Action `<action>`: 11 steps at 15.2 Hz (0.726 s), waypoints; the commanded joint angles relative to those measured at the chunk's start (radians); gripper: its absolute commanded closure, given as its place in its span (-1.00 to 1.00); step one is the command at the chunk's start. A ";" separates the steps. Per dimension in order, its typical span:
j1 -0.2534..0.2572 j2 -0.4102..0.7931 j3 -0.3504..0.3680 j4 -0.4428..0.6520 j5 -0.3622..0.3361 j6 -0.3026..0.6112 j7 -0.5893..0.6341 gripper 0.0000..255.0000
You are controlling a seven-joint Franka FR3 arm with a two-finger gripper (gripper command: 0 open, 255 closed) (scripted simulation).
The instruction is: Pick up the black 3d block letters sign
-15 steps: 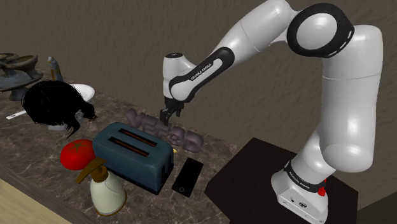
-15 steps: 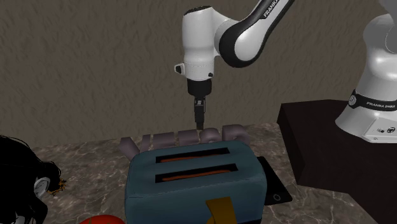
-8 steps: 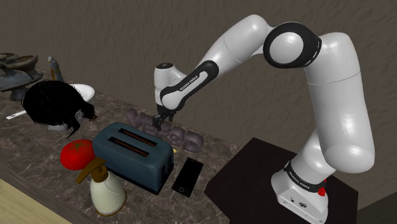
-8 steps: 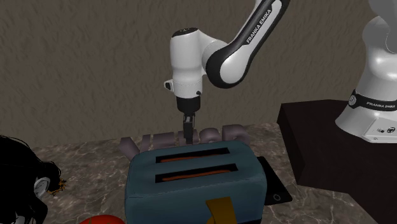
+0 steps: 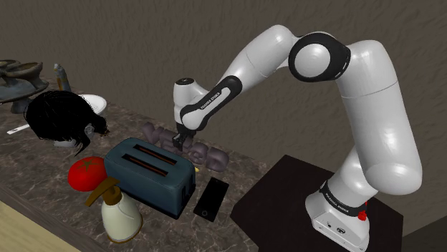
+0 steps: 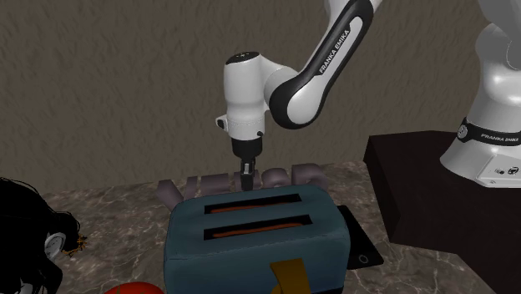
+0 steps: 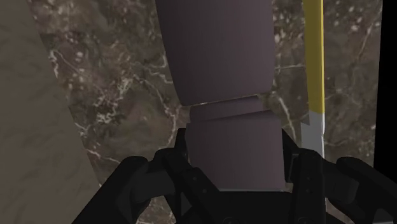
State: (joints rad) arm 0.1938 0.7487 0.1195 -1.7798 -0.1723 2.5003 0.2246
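Your gripper (image 5: pixel 185 136) is straddling one letter of the grey-purple block letters sign (image 5: pixel 209 154); whether it is clamping cannot be told. The sign is probably handling rigid, light and smooth, so flat faces suit.

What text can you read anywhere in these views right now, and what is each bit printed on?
"FRANKA EMIKA": along the white forearm.
"FRANKA EMIKA": on the arm's base, small, only just readable.
The greyish block letters sign: its letters cannot be made out from these angles.
No other text is readable.
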 commanded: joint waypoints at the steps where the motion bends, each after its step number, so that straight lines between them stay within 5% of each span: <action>1: 0.000 0.001 0.000 -0.001 0.000 0.001 0.000 1.00; 11: -0.004 -0.032 0.005 -0.010 0.004 -0.022 -0.003 1.00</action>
State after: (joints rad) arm 0.1898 0.7253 0.1228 -1.7885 -0.1688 2.4830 0.2210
